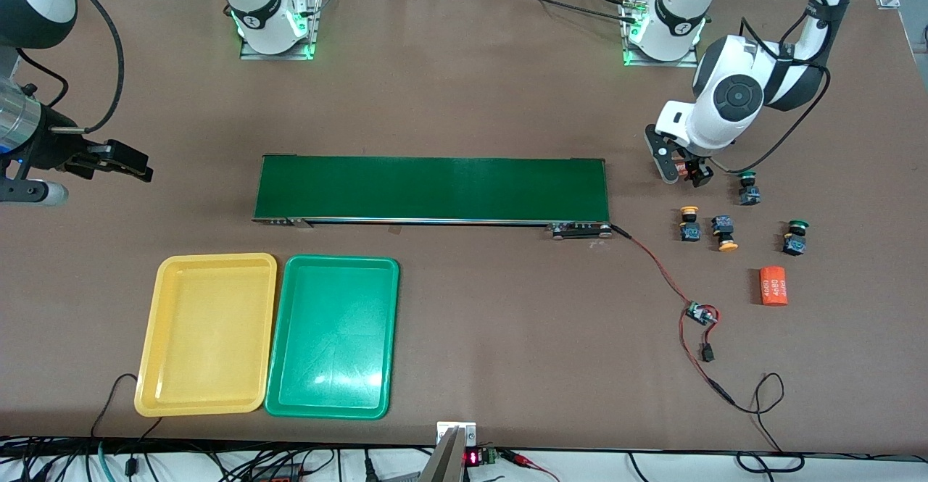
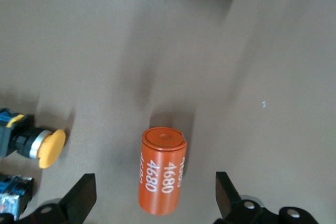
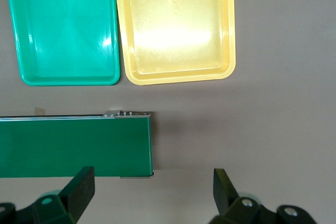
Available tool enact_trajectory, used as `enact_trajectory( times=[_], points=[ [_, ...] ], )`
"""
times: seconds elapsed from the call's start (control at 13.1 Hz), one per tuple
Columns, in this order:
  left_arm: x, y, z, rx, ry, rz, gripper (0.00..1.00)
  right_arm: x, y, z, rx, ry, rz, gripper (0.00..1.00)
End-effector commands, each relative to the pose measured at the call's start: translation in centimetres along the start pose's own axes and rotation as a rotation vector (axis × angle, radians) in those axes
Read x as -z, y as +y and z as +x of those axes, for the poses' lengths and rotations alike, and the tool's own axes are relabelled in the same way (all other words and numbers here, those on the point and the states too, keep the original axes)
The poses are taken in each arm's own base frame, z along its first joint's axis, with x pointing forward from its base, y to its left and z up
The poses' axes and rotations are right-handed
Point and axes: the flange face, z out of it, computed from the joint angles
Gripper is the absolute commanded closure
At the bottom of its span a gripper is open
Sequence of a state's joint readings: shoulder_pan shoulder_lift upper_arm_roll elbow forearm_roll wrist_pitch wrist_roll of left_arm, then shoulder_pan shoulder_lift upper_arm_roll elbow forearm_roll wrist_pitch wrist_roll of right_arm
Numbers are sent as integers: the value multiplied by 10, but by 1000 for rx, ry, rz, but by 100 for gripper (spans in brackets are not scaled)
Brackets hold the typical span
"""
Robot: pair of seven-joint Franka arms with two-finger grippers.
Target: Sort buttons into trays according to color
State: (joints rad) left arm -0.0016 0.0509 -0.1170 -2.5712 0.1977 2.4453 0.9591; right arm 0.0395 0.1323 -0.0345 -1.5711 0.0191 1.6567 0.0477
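Toward the left arm's end of the table, four buttons (image 1: 689, 223) lay loose beside an orange cylinder (image 1: 773, 286), and the left gripper (image 1: 681, 169) hung open near the same cylinder. Near the table's front edge sat the yellow tray (image 1: 208, 334) and green tray (image 1: 333, 337). By the conveyor belt (image 1: 433, 188), the right gripper (image 1: 119, 159) waited, fingers spread.

White rounded arm shells; black joints, cables; green-lit bases
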Motion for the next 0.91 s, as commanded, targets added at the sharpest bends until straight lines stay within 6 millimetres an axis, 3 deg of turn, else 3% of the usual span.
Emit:
enact_trajectory(
  times=[0.0,0.3,0.38,0.46,0.53,0.76,0.84],
  points=[
    [-27,2,-14,-61,32,29,0,3,-2,3,11,-6,16,0],
    [-52,2,-21,-87,66,33,0,-11,-2,7,7,-34,16,0],
    [-59,-1,-25,-85,75,33,8,-11,-2,7,7,-35,16,0],
    [-62,0,-25,-97,75,29,20,-11,-2,7,7,-35,16,0],
    [-61,-3,-29,-98,76,31,39,-11,-2,7,7,-35,16,0],
    [-56,-7,-30,-196,73,39,84,-13,-1,6,6,-46,16,0],
    [-55,-7,-32,-215,63,25,94,-13,-1,6,7,-47,16,0]
  ],
)
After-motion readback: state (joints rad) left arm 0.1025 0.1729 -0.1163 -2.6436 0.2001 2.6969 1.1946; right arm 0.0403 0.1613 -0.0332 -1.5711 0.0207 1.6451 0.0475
